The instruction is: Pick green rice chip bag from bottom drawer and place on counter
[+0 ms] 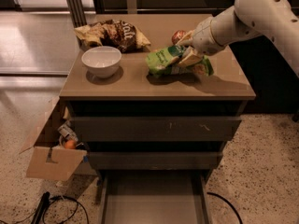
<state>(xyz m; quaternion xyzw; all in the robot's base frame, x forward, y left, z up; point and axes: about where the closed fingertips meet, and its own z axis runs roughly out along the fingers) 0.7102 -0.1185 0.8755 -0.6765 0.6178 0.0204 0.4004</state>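
Observation:
The green rice chip bag (164,62) lies on the tan counter (140,85), right of centre, with its shadow tight beneath it. My gripper (188,49) reaches in from the upper right on the white arm and is shut on the bag's right end, with the cream fingers (192,57) above and below it. The bottom drawer (152,197) is pulled open at the foot of the cabinet, and its flat grey floor is bare. The two drawers above it are closed.
A white bowl (101,61) stands at the counter's left. A brown-and-cream chip bag (114,31) lies behind the bowl. A small reddish round object (178,35) sits behind the gripper. An open cardboard box (51,160) and black cables (56,209) are on the floor at the left.

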